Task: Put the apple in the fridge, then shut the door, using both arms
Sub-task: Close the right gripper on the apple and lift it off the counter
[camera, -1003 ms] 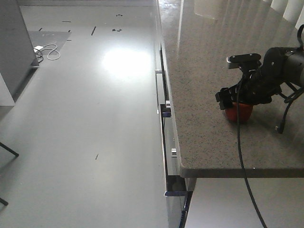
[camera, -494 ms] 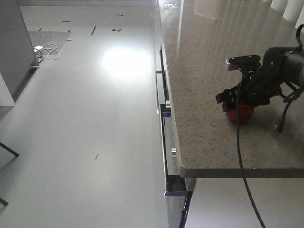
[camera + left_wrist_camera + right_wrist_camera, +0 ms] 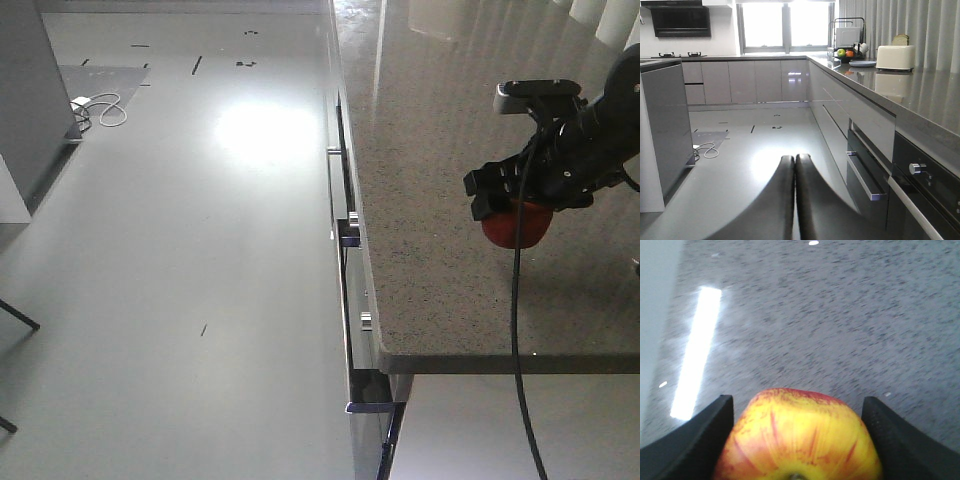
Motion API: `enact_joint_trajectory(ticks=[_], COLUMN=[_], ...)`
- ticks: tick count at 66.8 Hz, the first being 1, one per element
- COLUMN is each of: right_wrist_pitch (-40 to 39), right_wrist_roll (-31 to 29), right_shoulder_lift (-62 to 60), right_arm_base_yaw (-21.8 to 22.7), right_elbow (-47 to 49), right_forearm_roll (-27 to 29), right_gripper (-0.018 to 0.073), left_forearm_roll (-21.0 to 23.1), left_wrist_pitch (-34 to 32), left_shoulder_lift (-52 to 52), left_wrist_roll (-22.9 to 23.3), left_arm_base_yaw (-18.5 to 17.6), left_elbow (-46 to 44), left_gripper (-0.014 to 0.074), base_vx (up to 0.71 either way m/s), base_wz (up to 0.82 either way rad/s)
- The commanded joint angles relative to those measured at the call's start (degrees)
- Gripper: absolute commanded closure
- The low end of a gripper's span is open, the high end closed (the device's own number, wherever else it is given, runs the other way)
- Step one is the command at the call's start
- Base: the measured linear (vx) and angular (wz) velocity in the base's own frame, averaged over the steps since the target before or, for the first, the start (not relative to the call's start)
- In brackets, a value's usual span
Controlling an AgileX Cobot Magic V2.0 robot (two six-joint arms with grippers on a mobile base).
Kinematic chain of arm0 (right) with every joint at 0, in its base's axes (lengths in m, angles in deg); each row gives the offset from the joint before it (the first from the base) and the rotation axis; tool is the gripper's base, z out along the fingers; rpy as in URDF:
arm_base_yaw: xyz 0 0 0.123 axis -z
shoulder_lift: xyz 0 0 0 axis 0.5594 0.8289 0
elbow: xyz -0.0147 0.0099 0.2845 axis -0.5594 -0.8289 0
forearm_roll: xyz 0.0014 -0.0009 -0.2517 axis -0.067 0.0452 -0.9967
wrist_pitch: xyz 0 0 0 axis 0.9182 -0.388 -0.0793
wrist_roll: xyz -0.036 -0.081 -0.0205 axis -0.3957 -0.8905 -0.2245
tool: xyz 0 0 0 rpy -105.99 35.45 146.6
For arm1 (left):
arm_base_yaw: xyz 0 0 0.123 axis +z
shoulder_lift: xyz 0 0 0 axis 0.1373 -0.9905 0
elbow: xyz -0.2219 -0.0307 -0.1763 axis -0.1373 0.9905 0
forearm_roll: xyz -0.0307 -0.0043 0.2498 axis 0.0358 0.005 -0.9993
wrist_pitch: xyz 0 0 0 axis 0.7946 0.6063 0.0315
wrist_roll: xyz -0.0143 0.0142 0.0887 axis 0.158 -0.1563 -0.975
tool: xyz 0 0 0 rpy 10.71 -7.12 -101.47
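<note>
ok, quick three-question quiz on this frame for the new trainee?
1. True or false: the left gripper is open.
2. The right gripper holds: A) the apple B) a sponge C) nothing.
3. Fill in: beneath the apple lies the speckled grey ____.
Key: 1 false, its fingers are pressed together. 2 A. 3 counter.

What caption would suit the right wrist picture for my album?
Right pincer gripping a red-and-yellow apple over a speckled grey counter.
</note>
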Motion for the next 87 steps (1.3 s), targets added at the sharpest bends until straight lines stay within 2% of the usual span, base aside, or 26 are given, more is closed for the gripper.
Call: enact_joint_trajectory(ticks=[1,26,48,65,87], right_wrist_pitch=[-5.07,-7.31,-6.55,-5.07,4.79], right_wrist_roll=[-0.69,-0.46,-0.23,-0.82,-1.56], right_shoulder_lift=[-7.36,-27.13,-45.38,-59.43,-74.88], right_arm_base_yaw=[-1.32,-8.9,-15.2,-15.43,-15.43], right_elbow=[-3.99,-22.59,-34.57,-42.02,-49.15], right_forearm_roll=[1.42,4.05,7.12,13.31,13.48], right_gripper=[0.0438,0.0438,0.0438,0.0438,0.0438], left_forearm_roll=[0.1,0.1,0.1,0.1,0.1], left_wrist_pitch=[-4.56,-4.56,-4.56,-4.56,-4.56], left_shoulder_lift=[0.85,0.85,0.85,0.85,0.85], left_wrist_roll=[0.42,0.42,0.42,0.42,0.42], left_arm_base_yaw=[0.03,0.03,0.03,0.03,0.03], left_elbow=[-0.94,-0.94,-0.94,-0.94,-0.94], left_gripper=[0.0603,0.0603,0.0603,0.0603,0.0603], base_vx=[0.0,0.0,0.0,0.0,0.0], base_wz=[0.0,0.0,0.0,0.0,0.0])
